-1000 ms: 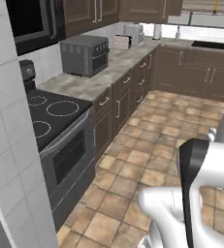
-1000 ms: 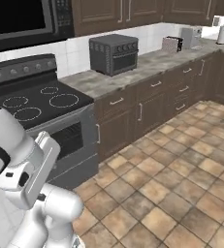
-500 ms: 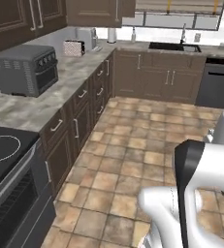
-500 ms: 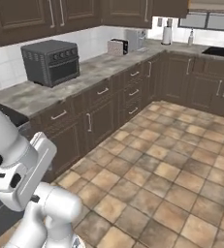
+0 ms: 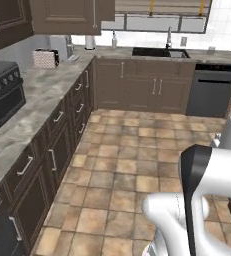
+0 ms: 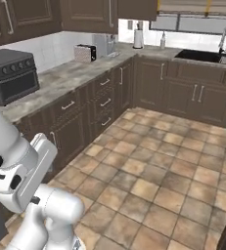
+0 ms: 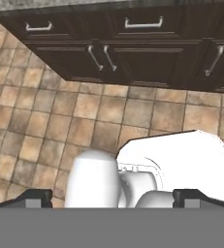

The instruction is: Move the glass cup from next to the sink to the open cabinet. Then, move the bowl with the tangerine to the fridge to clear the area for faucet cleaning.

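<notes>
Down near the base, where is the gripper (image 7: 114,197), and what are its fingers doing?

It hangs above the tiled floor (image 5: 127,150), looking down at it. Its two dark fingertips (image 7: 33,196) stand wide apart, with nothing gripped between them. Just past it are dark lower cabinet doors (image 7: 101,58) with metal handles.

And the arm itself?

The white arm (image 5: 207,170) is folded up low over the base, out in the middle of the floor and well apart from every counter.

What runs along the left side?

A speckled grey counter (image 5: 32,105) over dark drawers. At its near end sits a black toaster oven (image 6: 11,73). Farther along, towards the far corner, there is a toaster (image 6: 85,52) against the wall, then an upright white roll (image 6: 138,36) and a small bottle (image 6: 162,40) on the back stretch under the window (image 5: 157,20).

Where is the glass cup, then?

Look at the far counter. The sink (image 5: 159,52) is set into it, with the faucet (image 5: 169,37) at its back edge and a dark dishwasher (image 5: 212,89) below to the right. A small pale object (image 5: 210,50) stands on the counter just right of the sink, near the back edge. It may be the cup, but it is too small to tell.
</notes>
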